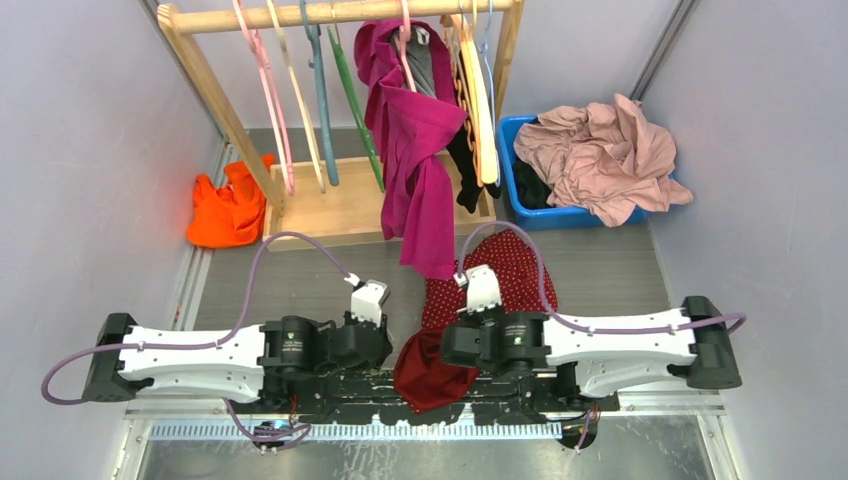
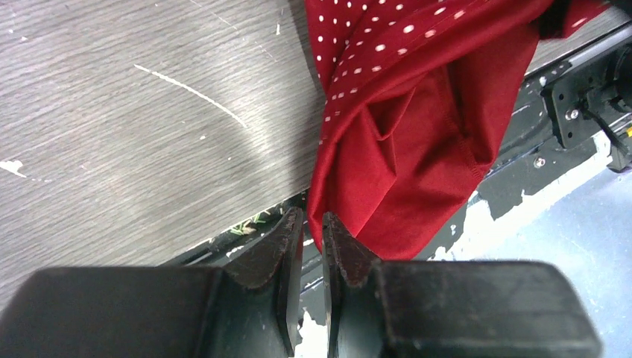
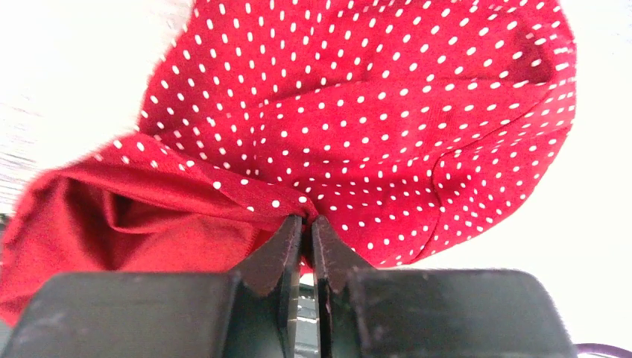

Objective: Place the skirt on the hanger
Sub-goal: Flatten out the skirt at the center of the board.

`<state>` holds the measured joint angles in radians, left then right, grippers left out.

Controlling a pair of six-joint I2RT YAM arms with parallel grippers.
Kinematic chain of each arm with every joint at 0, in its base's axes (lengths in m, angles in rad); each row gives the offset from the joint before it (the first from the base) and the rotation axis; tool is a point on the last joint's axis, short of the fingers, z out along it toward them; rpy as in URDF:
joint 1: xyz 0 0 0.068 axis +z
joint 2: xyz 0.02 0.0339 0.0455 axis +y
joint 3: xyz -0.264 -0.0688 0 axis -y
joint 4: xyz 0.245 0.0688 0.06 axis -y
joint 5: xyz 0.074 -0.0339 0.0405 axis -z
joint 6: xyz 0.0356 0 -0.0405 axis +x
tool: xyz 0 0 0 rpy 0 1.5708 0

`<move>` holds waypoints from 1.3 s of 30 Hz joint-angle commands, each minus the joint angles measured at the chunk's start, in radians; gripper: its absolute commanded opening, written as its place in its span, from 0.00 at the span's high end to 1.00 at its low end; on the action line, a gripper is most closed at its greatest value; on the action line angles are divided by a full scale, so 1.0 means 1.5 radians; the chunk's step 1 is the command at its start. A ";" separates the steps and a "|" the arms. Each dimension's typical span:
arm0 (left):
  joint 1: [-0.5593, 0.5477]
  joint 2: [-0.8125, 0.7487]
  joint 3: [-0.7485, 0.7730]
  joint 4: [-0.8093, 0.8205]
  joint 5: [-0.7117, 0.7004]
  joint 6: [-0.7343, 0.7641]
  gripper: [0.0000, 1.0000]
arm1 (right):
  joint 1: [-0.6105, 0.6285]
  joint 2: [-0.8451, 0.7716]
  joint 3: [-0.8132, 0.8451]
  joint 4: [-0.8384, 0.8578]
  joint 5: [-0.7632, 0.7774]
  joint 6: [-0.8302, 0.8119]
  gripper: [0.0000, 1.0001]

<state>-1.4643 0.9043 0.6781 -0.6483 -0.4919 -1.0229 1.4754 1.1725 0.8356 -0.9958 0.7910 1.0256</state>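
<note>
The skirt [image 1: 505, 270], dark red with small white dots, lies crumpled on the table between the arms. Its plain red lining [image 1: 430, 372] hangs over the near edge. My right gripper [image 1: 483, 285] is shut, pinching a fold of the dotted skirt [image 3: 387, 134] at the fingertips of the right gripper [image 3: 307, 221]. My left gripper [image 1: 368, 295] sits left of the skirt. In its wrist view the left gripper [image 2: 313, 220] has its jaws nearly together with nothing between them, and the skirt's red edge [image 2: 417, 149] lies just past the tips. The thin pink hanger [image 1: 270, 100] hangs on the rack at far left.
A wooden rack [image 1: 330, 12] at the back carries a green hanger [image 1: 352, 100], a tan wooden hanger [image 1: 484, 110] and a magenta garment [image 1: 415, 160]. A blue bin [image 1: 560, 215] holds a pale pink garment [image 1: 600, 150]. An orange cloth [image 1: 225, 210] lies back left.
</note>
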 commanded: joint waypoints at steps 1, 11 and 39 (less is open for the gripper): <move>-0.012 0.015 0.026 -0.003 0.012 -0.019 0.84 | -0.004 -0.098 0.073 -0.076 0.088 0.036 0.86; -0.060 0.032 0.014 0.035 0.019 -0.037 0.82 | -0.063 -0.312 0.195 -0.242 0.172 0.045 0.90; -0.127 0.329 0.048 0.452 0.095 0.221 0.58 | -0.063 -0.364 0.202 -0.313 0.168 0.062 0.92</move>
<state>-1.6539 1.3941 0.7315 -0.0116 -0.2913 -0.7544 1.3792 0.6422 1.1408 -1.4952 1.0157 1.1076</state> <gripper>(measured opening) 0.419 0.093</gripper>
